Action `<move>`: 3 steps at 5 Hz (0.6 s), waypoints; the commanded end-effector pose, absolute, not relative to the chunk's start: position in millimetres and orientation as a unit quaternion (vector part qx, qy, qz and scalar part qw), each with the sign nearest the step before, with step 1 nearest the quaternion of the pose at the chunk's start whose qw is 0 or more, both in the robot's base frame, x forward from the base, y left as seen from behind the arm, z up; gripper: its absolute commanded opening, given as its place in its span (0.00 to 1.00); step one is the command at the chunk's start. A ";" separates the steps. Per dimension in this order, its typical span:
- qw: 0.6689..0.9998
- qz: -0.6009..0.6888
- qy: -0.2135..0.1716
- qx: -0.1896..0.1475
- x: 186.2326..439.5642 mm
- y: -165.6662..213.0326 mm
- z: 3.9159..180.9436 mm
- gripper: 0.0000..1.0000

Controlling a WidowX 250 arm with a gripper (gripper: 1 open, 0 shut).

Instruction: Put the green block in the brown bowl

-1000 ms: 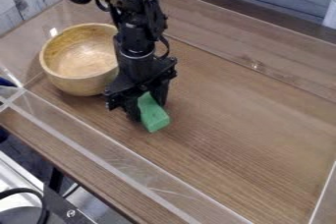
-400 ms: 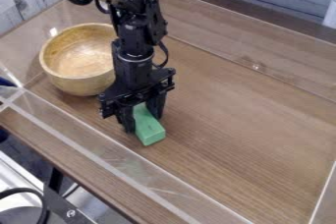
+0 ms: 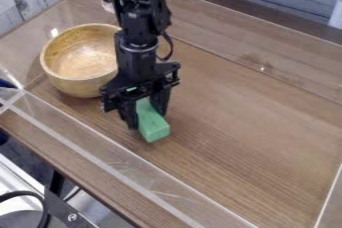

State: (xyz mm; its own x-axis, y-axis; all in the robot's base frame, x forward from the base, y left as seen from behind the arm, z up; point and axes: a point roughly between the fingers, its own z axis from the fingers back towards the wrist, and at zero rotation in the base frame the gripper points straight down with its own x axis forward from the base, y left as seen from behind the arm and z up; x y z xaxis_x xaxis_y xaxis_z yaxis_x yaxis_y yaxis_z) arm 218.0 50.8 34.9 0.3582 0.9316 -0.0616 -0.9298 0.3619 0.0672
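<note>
The green block (image 3: pixel 155 126) is a small mint-green bar at the middle of the wooden table. Its lower end points toward the front edge. My gripper (image 3: pixel 142 110) points straight down over it, with both black fingers pressed against the block's upper end, so it is shut on the block. I cannot tell whether the block's lower end still touches the table. The brown bowl (image 3: pixel 70 85), round, tan and with nothing in it, stands just left of and behind the gripper, a short gap away.
A clear plastic wall (image 3: pixel 80 147) runs along the table's front edge, and another stands at the right side. Bare wood table (image 3: pixel 254 112) lies to the right of the block.
The block's free end kept pointing toward the front. The gripper kept its hold and barely moved.
</note>
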 end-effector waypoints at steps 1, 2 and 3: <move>0.828 0.560 0.017 -0.011 234.3 55.1 61.7 0.00; 0.831 0.555 0.022 -0.023 240.8 55.7 75.6 0.00; 0.833 0.551 0.031 -0.039 254.2 53.4 92.7 0.00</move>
State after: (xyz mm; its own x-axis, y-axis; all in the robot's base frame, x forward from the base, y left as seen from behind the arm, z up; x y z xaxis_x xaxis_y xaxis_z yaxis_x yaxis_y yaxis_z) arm 245.7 49.5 76.1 0.3901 0.9111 -0.1330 -0.9178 0.3964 0.0235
